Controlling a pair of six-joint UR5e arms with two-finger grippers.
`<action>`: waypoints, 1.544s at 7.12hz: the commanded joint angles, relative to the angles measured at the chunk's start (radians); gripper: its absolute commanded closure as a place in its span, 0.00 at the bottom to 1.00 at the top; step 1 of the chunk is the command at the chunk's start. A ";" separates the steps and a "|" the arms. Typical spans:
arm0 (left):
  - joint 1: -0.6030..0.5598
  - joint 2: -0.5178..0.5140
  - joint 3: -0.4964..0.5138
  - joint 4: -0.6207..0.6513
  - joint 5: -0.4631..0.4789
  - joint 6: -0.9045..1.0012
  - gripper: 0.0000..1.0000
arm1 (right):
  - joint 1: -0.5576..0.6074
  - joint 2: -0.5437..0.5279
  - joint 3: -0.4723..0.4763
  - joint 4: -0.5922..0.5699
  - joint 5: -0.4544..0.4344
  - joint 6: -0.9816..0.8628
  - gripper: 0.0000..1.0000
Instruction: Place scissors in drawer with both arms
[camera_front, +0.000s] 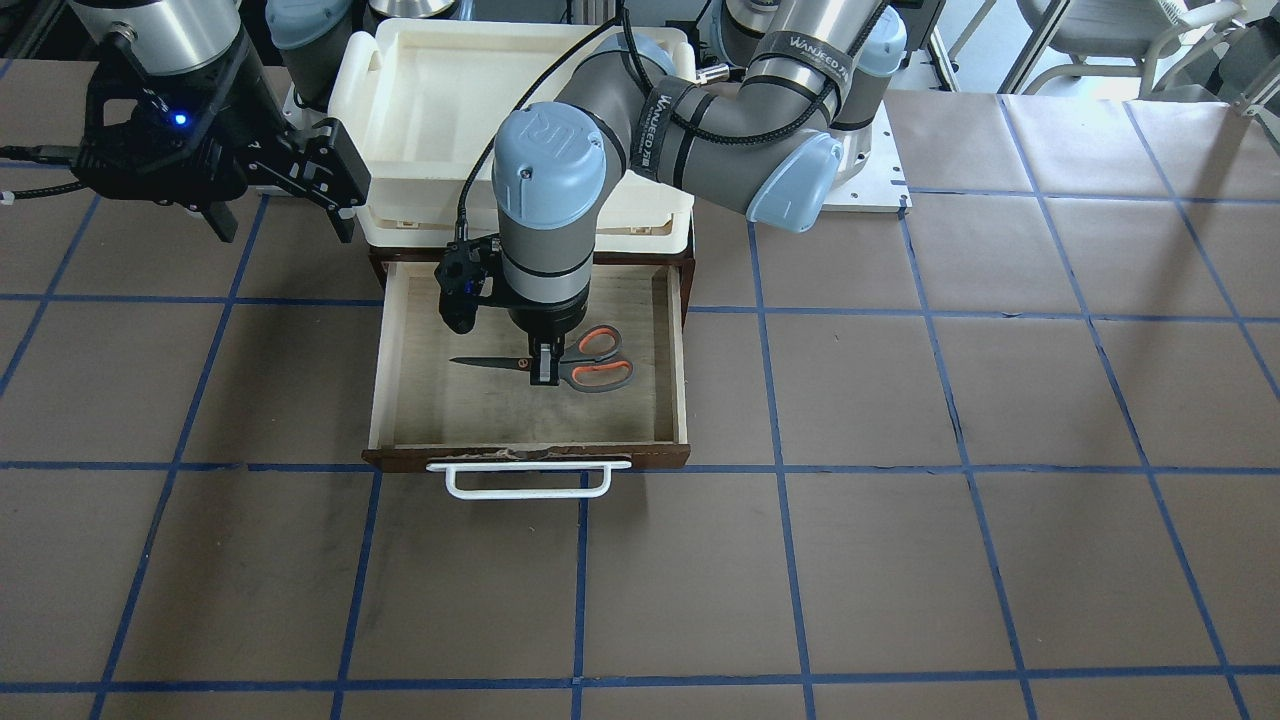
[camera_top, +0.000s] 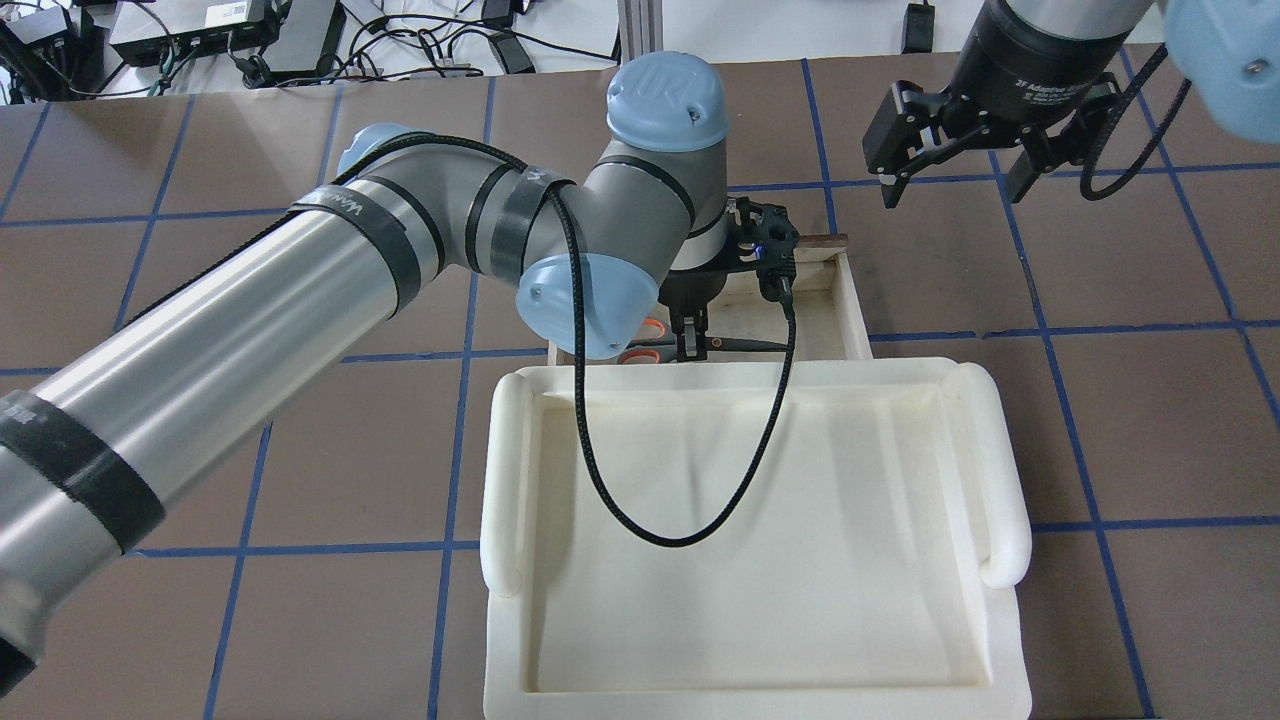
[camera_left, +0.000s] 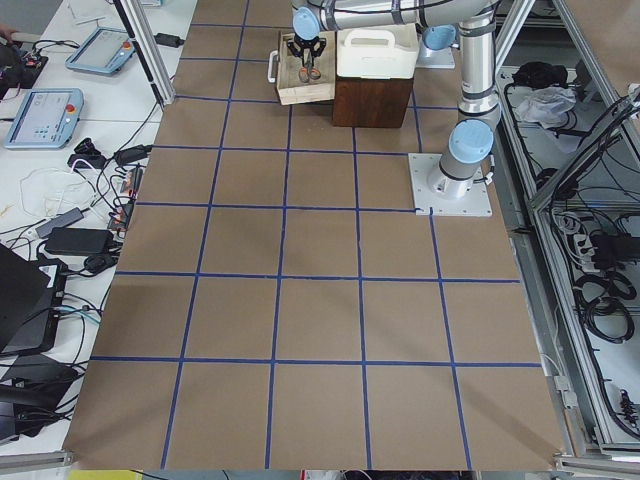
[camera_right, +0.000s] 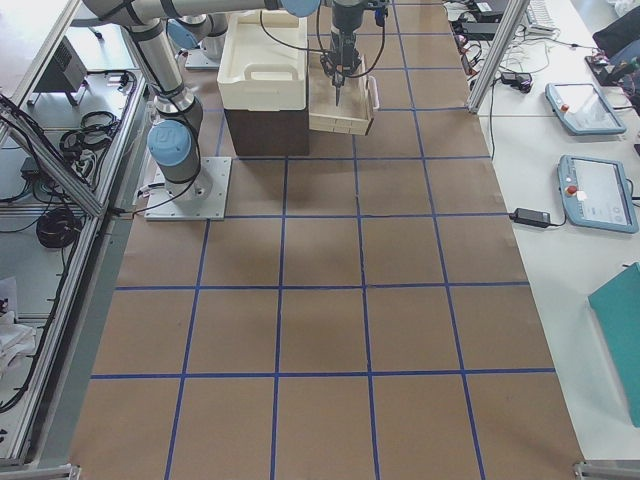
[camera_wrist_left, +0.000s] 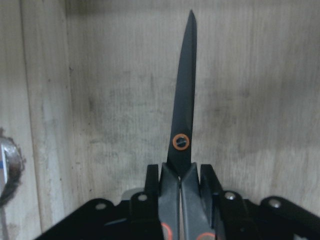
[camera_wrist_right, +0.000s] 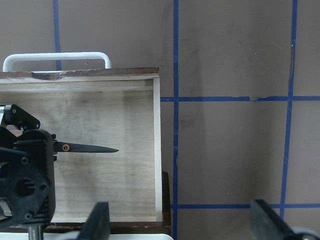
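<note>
Light, stiff and probably slick along the blades, the scissors (camera_front: 566, 374) sit low inside the open drawer (camera_front: 470, 410), clamped by the left gripper (camera_front: 545, 368) at the neck just behind the pivot, a sensible hold, while the right gripper (camera_front: 283, 215) hangs spread off to the side.

Scissors (camera_front: 575, 370): dark blades, grey grips, orange loops and rivet. Drawer (camera_front: 470, 410): pale inside, dark brown front, white bar (camera_front: 530, 465). Tray (camera_front: 350, 100): cream. Table (camera_front: 1000, 400): brown, blue grid.

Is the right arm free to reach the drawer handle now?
Probably yes: the handle juts out unobstructed, the left gripper grips the scissors farther back inside the drawer, and the right gripper hangs open alongside.
</note>
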 joint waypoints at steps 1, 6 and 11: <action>-0.010 0.013 -0.007 0.001 0.001 -0.003 1.00 | 0.000 -0.002 0.002 0.000 0.001 -0.002 0.00; -0.014 0.043 -0.029 0.049 -0.005 -0.011 0.19 | 0.003 -0.002 0.010 -0.007 0.004 -0.002 0.00; 0.233 0.210 0.144 -0.279 -0.005 -0.033 0.27 | 0.003 0.001 0.011 -0.007 0.005 -0.002 0.00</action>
